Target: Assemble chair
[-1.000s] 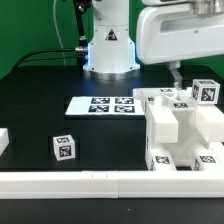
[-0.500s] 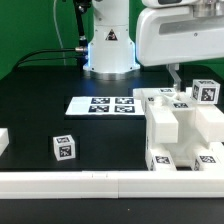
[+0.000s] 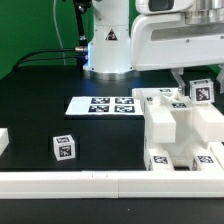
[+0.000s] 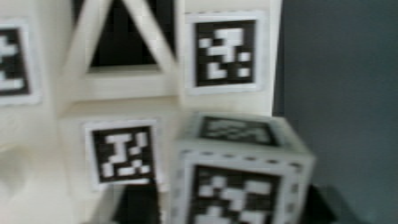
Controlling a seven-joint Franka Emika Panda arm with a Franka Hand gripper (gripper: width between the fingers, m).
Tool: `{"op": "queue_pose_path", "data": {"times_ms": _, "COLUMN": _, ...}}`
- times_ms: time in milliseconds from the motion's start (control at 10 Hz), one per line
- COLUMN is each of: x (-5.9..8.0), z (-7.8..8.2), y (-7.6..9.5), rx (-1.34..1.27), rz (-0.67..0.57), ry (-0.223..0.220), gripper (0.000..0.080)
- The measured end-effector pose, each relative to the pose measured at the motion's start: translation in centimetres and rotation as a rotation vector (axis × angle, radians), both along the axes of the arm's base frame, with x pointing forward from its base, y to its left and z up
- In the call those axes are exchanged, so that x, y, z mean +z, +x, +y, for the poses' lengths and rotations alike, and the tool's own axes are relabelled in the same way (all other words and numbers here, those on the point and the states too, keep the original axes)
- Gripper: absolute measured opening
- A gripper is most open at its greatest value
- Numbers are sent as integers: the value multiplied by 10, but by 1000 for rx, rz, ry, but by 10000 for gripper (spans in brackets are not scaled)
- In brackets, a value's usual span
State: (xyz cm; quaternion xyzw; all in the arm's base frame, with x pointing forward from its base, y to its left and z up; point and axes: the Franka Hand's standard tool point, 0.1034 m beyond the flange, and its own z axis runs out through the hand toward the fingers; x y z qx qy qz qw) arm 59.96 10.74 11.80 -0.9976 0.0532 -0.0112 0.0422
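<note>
The chair's white tagged pieces are piled at the exterior view's right. A short square block stands on top of the pile at the far right. My gripper hangs just above and beside this block, with most of it hidden by the arm. In the wrist view the block is close below, with dark fingertips low on either side of it; the jaws stand apart. The X-braced panel lies beyond it. Another tagged block sits alone on the table at the exterior view's left.
The marker board lies flat mid-table. The robot base stands behind it. A long white border rail runs along the front edge. A white piece shows at the left edge.
The arm has shifted toward the exterior view's left and come lower over the pile. The block on top has moved slightly left.
</note>
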Motion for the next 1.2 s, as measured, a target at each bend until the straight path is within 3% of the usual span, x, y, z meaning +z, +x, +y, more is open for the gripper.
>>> {"op": "queue_pose_path", "data": {"times_ms": 100, "x": 0, "z": 0, "y": 0, "rx": -77, "rz": 6, "ry": 2, "gripper": 283}}
{"op": "queue_pose_path", "data": {"times_ms": 500, "x": -1, "z": 0, "y": 0, "rx": -383, "rz": 33, "ry": 10, "gripper": 283}}
{"op": "queue_pose_path", "data": {"times_ms": 900, "x": -2, "z": 3, "y": -1, "rx": -926, "rz": 77, "ry": 24, "gripper": 284}}
{"op": "queue_pose_path", "data": {"times_ms": 1200, "x": -2, "z": 2, "y": -2, "rx": -990, "rz": 86, "ry": 26, "gripper": 284}}
